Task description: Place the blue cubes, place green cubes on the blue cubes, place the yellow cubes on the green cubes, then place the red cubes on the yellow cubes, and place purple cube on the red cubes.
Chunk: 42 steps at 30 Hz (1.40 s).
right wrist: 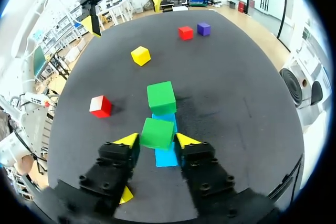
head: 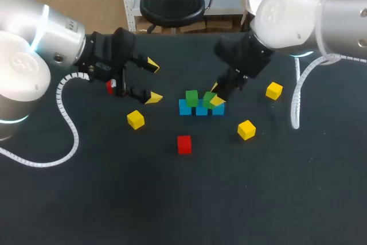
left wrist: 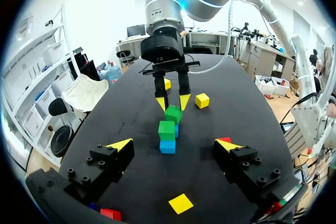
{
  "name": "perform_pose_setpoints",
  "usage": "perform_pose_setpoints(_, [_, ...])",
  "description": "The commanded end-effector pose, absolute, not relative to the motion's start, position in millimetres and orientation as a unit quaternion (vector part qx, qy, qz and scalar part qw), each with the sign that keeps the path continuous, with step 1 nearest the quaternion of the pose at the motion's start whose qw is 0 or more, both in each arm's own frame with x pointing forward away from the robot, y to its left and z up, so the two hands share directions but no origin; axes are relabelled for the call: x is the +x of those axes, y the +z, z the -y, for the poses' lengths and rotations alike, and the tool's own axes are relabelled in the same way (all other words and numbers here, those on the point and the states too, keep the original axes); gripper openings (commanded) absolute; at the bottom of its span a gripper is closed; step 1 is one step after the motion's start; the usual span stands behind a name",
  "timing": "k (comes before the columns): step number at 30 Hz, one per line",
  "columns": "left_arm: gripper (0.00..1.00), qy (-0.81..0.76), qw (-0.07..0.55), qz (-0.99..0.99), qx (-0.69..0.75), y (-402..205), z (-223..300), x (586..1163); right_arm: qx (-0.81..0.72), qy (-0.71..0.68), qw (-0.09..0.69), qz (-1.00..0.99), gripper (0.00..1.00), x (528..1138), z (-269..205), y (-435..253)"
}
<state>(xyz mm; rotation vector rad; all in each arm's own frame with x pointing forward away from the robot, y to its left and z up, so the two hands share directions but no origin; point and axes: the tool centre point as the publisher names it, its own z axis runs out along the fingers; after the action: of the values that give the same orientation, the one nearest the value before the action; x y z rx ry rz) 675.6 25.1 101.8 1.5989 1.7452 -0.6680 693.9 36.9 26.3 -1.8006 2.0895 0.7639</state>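
Three blue cubes (head: pixel 201 110) stand in a row mid-table. One green cube (head: pixel 191 97) rests across the left and middle blue cubes. My right gripper (head: pixel 216 94) is shut on a second green cube (right wrist: pixel 157 130), both yellow tips against its sides, just above a blue cube (right wrist: pixel 167 157). My left gripper (head: pixel 153 82) hangs open and empty left of the row, facing it. Yellow cubes lie at the front left (head: pixel 136 119), front right (head: pixel 246 129) and far right (head: pixel 274 90). One red cube (head: pixel 184 144) lies in front of the row. Another red cube (right wrist: pixel 185 32) and the purple cube (right wrist: pixel 203 28) sit by the left gripper.
In the head view the second red cube (head: pixel 109 86) shows only partly behind my left gripper's fingers. A white cable (head: pixel 66 113) loops over the table at the left, and another (head: pixel 296 101) hangs at the right.
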Motion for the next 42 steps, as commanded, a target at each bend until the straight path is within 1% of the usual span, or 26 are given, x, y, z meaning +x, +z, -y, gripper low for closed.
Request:
perform_pose_setpoints(1, [1.0, -0.257, 0.338, -0.667, 0.612, 100.8, -26.3, 674.5, -0.622, 0.26, 0.142, -0.725, 0.08, 691.2, -36.2, 28.5])
perform_pose_setpoints(2, [1.0, -0.257, 0.338, -0.667, 0.612, 100.8, -26.3, 674.5, -0.622, 0.26, 0.142, -0.725, 0.02, 691.5, -36.0, 28.5])
perform_pose_setpoints(3, [1.0, -0.257, 0.338, -0.667, 0.612, 100.8, -26.3, 674.5, -0.622, 0.259, 0.142, -0.725, 0.0, 691.7, -35.8, 28.6])
perform_pose_setpoints(15, [1.0, -0.257, 0.338, -0.667, 0.612, 100.8, -26.3, 674.5, -0.625, 0.255, 0.139, -0.725, 0.0, 690.9, -30.0, 29.9])
perform_pose_setpoints(23, [1.0, -0.257, 0.338, -0.667, 0.612, 100.8, -26.3, 674.5, -0.653, 0.26, 0.151, -0.695, 0.0, 692.0, -28.3, 33.4])
perform_pose_setpoints(42, [1.0, -0.257, 0.338, -0.667, 0.612, 100.8, -26.3, 674.5, -0.676, 0.254, 0.128, -0.679, 0.0, 698.1, -34.6, 32.4])
